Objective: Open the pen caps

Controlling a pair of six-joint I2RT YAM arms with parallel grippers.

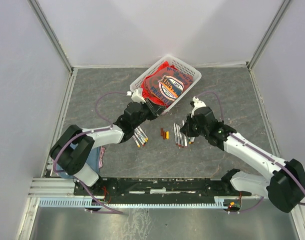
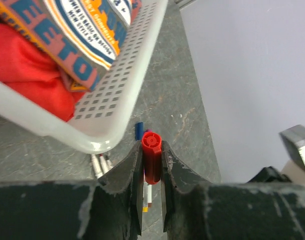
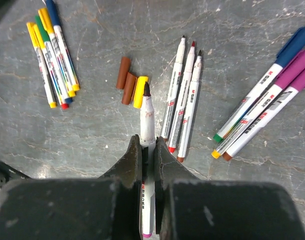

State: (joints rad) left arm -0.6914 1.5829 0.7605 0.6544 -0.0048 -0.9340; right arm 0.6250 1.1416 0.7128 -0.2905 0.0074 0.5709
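Note:
My left gripper (image 2: 152, 150) is shut on a red pen cap (image 2: 152, 156), held above the table beside the basket. A blue cap (image 2: 138, 131) lies beyond it. My right gripper (image 3: 147, 142) is shut on an uncapped white pen barrel (image 3: 147, 125) with a dark tip, pointing away from me. Two brown caps (image 3: 125, 80) and a yellow cap (image 3: 140, 91) lie loose on the table ahead of it; they also show in the top view (image 1: 165, 134). In the top view my left gripper (image 1: 153, 109) is at the basket's near corner and my right gripper (image 1: 186, 128) is over the pens.
A white mesh basket (image 1: 190, 67) holding a red printed bag stands at the back centre. Three uncapped pens (image 3: 183, 105) lie right of the held pen. Capped pens lie at the right (image 3: 272, 97) and at the upper left (image 3: 52, 55). A blue cloth (image 1: 99, 159) lies by the left arm's base.

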